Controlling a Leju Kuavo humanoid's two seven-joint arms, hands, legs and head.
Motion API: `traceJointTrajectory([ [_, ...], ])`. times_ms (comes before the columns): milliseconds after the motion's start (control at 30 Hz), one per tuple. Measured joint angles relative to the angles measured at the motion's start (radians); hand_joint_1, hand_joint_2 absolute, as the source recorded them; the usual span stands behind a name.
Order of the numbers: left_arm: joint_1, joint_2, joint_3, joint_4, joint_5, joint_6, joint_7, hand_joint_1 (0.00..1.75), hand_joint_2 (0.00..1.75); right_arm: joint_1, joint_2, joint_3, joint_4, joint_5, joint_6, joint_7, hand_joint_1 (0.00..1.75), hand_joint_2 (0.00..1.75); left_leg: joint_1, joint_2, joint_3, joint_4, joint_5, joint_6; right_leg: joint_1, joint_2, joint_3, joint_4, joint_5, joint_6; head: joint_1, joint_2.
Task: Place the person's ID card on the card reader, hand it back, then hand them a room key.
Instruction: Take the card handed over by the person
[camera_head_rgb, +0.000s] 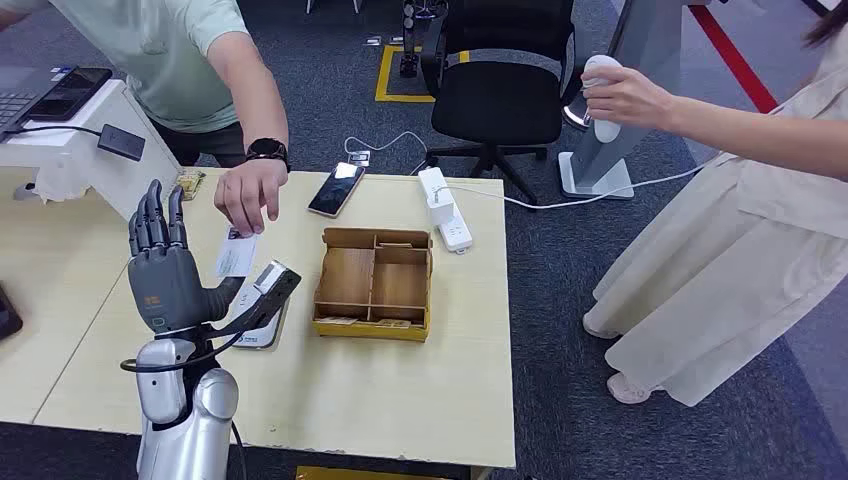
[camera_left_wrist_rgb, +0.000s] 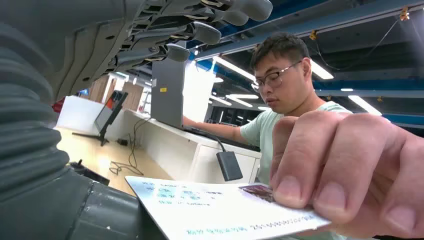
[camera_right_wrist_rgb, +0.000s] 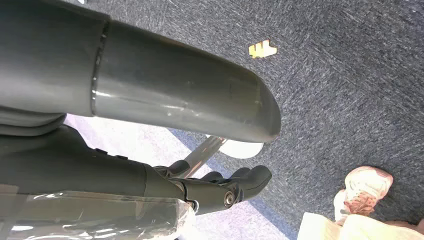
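Wooden table (camera_head_rgb: 400, 400): left hand (camera_head_rgb: 165, 270) beside person's ID card (camera_head_rgb: 237, 252).

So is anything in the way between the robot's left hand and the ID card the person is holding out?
Nothing visible. The left hand is raised with fingers spread, and the white ID card, pinched by the person's hand, hangs just beside its thumb with open space between them.

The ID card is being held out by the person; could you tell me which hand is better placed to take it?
Left: the left hand is raised, fingers apart, beside the ID card. The right hand hangs over the floor.
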Motion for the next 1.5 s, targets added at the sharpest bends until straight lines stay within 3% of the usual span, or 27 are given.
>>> traceJointTrajectory([
  [200, 0.0, 0.0, 0.0, 0.0, 0.009, -0.006, -0.002, 0.0, 1.75, 0.0, 0.0, 0.0, 0.0, 0.0, 0.0, 0.0, 0.0, 0.0, 0.0, 0.0, 0.0, 0.0, 0.0, 0.0, 0.0, 0.0, 0.0, 0.0, 0.0, 0.0, 0.0, 0.0],
  [267, 0.0, 0.0, 0.0, 0.0, 0.014, -0.007, -0.003, 0.08, 1.75, 0.0, 0.0, 0.0, 0.0, 0.0, 0.0, 0.0, 0.0, 0.0, 0.0, 0.0, 0.0, 0.0, 0.0, 0.0, 0.0, 0.0, 0.0, 0.0, 0.0, 0.0, 0.0, 0.0],
  [300, 0.0, 0.0, 0.0, 0.0, 0.016, -0.007, -0.005, 0.31, 1.75, 0.0, 0.0, 0.0, 0.0, 0.0, 0.0, 0.0, 0.0, 0.0, 0.0, 0.0, 0.0, 0.0, 0.0, 0.0, 0.0, 0.0, 0.0, 0.0, 0.0, 0.0, 0.0, 0.0],
  [400, 0.0, 0.0, 0.0, 0.0, 0.024, -0.007, -0.015, 1.47, 1.75, 0.0, 0.0, 0.0, 0.0, 0.0, 0.0, 0.0, 0.0, 0.0, 0.0, 0.0, 0.0, 0.0, 0.0, 0.0, 0.0, 0.0, 0.0, 0.0, 0.0, 0.0, 0.0, 0.0],
  [433, 0.0, 0.0, 0.0, 0.0, 0.025, -0.006, -0.018, 1.67, 1.75, 0.0, 0.0, 0.0, 0.0, 0.0, 0.0, 0.0, 0.0, 0.0, 0.0, 0.0, 0.0, 0.0, 0.0, 0.0, 0.0, 0.0, 0.0, 0.0, 0.0, 0.0, 0.0, 0.0],
  [467, 0.0, 0.0, 0.0, 0.0, 0.027, -0.006, -0.02, 1.74, 1.75, 0.0, 0.0, 0.0, 0.0, 0.0, 0.0, 0.0, 0.0, 0.0, 0.0, 0.0, 0.0, 0.0, 0.0, 0.0, 0.0, 0.0, 0.0, 0.0, 0.0, 0.0, 0.0, 0.0],
  [1500, 0.006, 0.0, 0.0, 0.0, 0.067, -0.009, -0.06, 1.75, 1.75, 0.0, 0.0, 0.0, 0.0, 0.0, 0.0, 0.0, 0.0, 0.0, 0.0, 0.0, 0.0, 0.0, 0.0, 0.0, 0.0, 0.0, 0.0, 0.0, 0.0, 0.0, 0.0, 0.0],
])
